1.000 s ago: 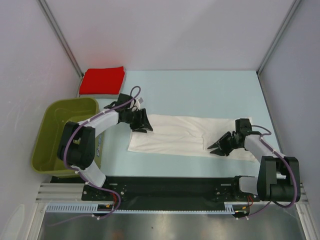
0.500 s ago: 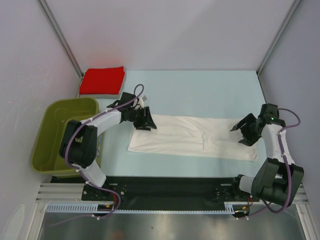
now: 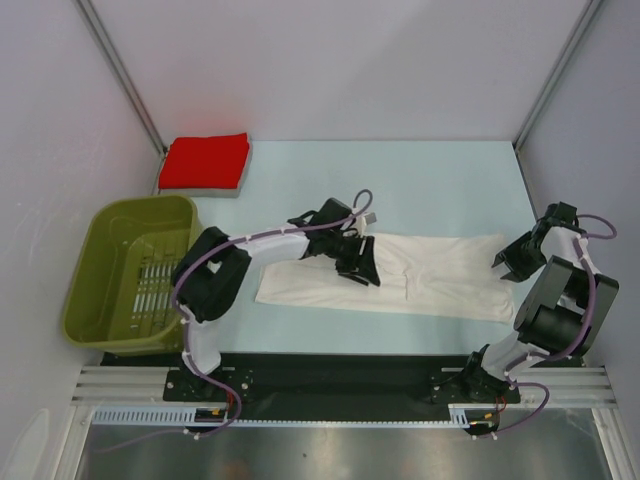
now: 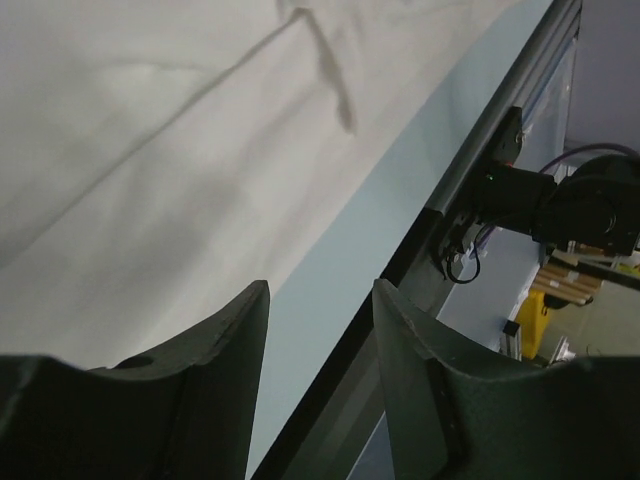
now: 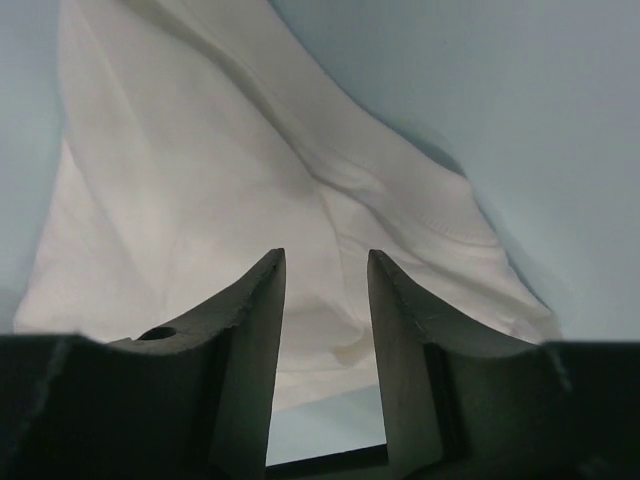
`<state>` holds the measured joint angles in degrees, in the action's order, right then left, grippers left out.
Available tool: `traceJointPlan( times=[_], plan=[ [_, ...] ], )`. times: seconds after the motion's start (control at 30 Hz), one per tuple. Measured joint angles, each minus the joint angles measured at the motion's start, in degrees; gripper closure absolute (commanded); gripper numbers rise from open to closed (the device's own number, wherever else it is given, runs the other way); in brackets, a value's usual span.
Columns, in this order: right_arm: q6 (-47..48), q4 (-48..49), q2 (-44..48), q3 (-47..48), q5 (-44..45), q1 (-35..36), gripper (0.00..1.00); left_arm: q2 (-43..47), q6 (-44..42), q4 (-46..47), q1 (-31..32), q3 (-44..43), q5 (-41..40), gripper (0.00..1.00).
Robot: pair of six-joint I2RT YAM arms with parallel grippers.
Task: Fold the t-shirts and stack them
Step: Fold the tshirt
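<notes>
The white t-shirt (image 3: 440,275) lies on the table as a long folded strip, plain side up. The red t-shirt (image 3: 205,160) sits folded at the back left corner. My left gripper (image 3: 365,272) hovers over the middle of the white strip, open and empty. In the left wrist view, the white t-shirt (image 4: 150,150) fills the upper left beyond the left gripper (image 4: 320,295). My right gripper (image 3: 508,262) is at the strip's right end, open with nothing held. The right wrist view shows the right gripper (image 5: 325,258) over wrinkled cloth of the white t-shirt (image 5: 200,180).
An olive-green basket (image 3: 95,245) stands at the left edge of the table. The red shirt rests on a grey pad (image 3: 200,189). White walls and slanted metal posts enclose the light blue table (image 3: 420,190). A black rail (image 3: 330,370) runs along the front edge.
My left gripper has travelled right from the strip's left end to its middle. My right gripper has swung from the strip's front right part out to its right end.
</notes>
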<state>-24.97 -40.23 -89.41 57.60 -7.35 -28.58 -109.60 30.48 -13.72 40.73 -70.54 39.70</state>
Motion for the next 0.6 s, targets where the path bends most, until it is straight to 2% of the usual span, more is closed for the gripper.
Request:
traceJointPlan(
  times=[0.07,0.2,0.37,0.47,0.6],
  plan=[
    [0.7,0.7,-0.2,0.2,-0.2,0.0,0.54,-2.3,0.5,0.3,2.6,-3.2,0.1,0.47],
    [1.1,1.1,1.8,-1.4,-1.4,0.3,0.29,-7.2,2.1,1.8,5.8,-8.2,0.6,0.45],
    [1.4,-1.3,10.7,-8.1,-2.0,1.8,0.27,-12.9,4.3,2.2,6.3,-11.5,0.6,0.44],
    [1.5,-2.5,12.6,-8.9,-1.9,3.6,0.32,-15.0,5.9,2.3,6.6,-12.9,0.4,0.44],
    [0.3,-3.1,12.6,-8.9,-2.0,4.6,0.27,-15.7,7.5,2.4,7.3,-13.3,0.0,0.44]
  ],
)
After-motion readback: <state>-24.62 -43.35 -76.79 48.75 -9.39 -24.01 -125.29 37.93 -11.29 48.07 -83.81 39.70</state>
